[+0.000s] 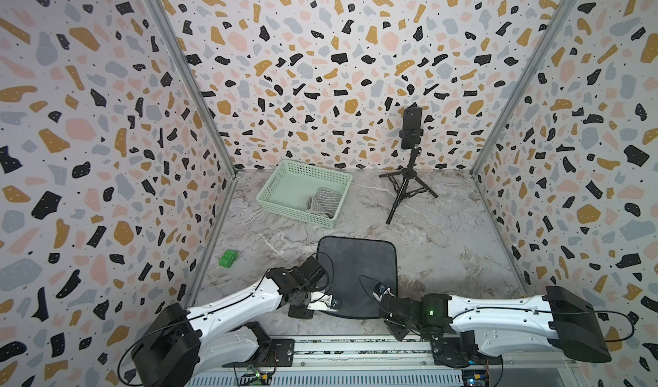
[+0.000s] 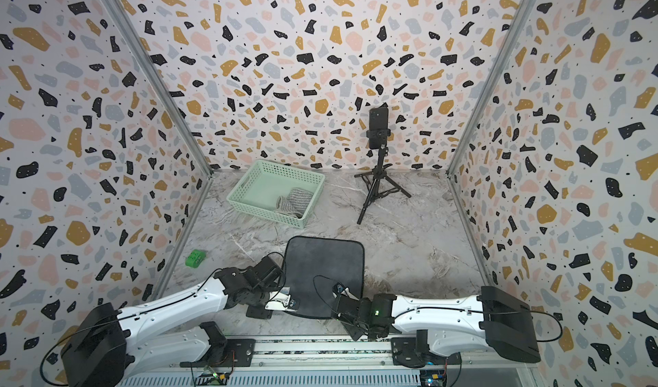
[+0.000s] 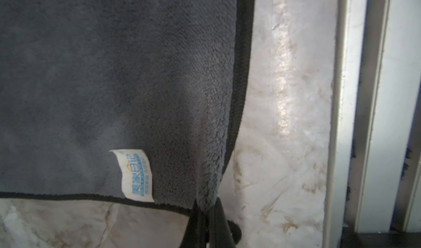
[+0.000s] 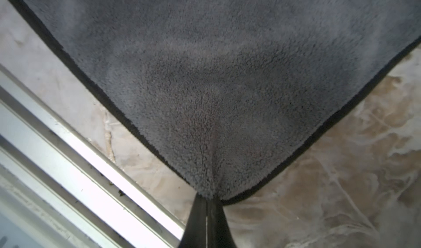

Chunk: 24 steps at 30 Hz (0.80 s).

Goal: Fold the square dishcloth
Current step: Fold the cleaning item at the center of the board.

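One dark grey cloth [image 1: 359,271] with a black edge lies flat on the table [image 1: 445,225]. Two grippers: left gripper [image 3: 206,210] pinches one near corner, right gripper [image 4: 207,200] pinches the other. One basket [image 1: 295,213] behind.

Around me stand three pale panel walls [image 1: 320,65] speckled with black, ochre, pink and grey terrazzo shapes, joined by slanting silver metal corner posts [image 1: 185,68]. Under me lies a grey-white marble-look floor [image 1: 445,243], evenly lit; a ribbed silver aluminium rail [image 1: 356,349] edges its near side.
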Tool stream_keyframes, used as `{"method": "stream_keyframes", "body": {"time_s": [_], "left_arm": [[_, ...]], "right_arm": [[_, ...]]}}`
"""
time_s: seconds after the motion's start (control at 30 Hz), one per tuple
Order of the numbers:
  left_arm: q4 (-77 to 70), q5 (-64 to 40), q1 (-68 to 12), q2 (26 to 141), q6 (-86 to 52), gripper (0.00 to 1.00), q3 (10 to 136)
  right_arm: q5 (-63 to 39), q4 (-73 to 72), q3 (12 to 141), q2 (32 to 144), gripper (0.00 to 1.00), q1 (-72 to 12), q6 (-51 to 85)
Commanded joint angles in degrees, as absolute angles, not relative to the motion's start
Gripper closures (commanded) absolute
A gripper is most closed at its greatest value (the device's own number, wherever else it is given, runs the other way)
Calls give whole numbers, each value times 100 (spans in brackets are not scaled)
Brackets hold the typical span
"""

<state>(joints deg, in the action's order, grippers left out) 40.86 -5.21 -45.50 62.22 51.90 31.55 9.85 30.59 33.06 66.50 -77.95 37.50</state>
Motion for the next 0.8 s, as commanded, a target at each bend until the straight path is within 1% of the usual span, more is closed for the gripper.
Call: {"method": "stream_keyframes", "body": {"time_s": [0.0, 0.23, 0.4, 0.6, 0.67, 0.77], "left_arm": [[4655, -410, -4579, 5893, 5272, 100, 3269], [5660, 17, -4579, 5036, 5192, 100, 3448], [6334, 262, -4566, 4720, 4924, 100, 3655], [6406, 419, -4507, 4943, 4751, 100, 4191], [6253, 419, -4343, 5138, 4842, 100, 4408], [6023, 288, -3983, 5650, 4925, 100, 4821]], "right_arm": [[891, 3385, 3499, 6558, 100, -7793, 3675], [153, 3350, 3816, 6558, 100, -7981, 3645], [-303, 3362, 4027, 6336, 100, -8022, 3601], [-233, 3786, 4637, 6594, 100, -7917, 3446], [-302, 3876, 4785, 6739, 100, -7735, 3354], [-510, 4024, 4939, 6913, 100, -7223, 3139]]}}
